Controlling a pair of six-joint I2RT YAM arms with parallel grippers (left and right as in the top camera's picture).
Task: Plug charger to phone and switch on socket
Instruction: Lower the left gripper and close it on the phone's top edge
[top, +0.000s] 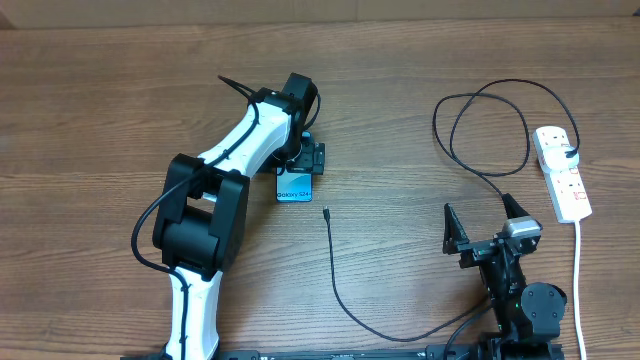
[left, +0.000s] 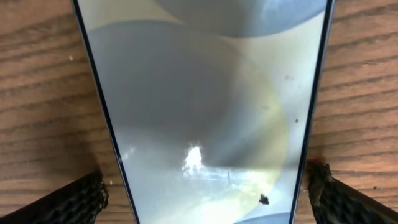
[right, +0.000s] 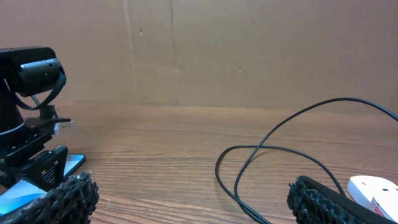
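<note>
I see the left gripper (top: 300, 165) down over the far end of the phone (top: 294, 188), near the middle of the wooden table (top: 100, 100). The phone lies flat with its blue screen up. In the left wrist view the phone fills most of the picture. The 2 black fingers (left: 74, 200) are spread, 1 on each side of it. A thin strip of wood shows between the left-hand finger and the phone's edge. On the other side the finger is just beside the edge, and I cannot tell if it touches.

The charger (top: 334, 270) lies on the table. Its small tip (top: 326, 212) is just beside the near end of the phone, not in it. The thin black cable runs toward me, bends across to the right arm, and then curls in big loops up to the socket (top: 562, 172). The socket is a white strip at the right edge of the table, with a white plug (top: 570, 153) in it and a thick white cord (top: 580, 280) running from it.

The right gripper (top: 485, 225) is well apart from the phone. Its fingers are spread wide with nothing between them.
</note>
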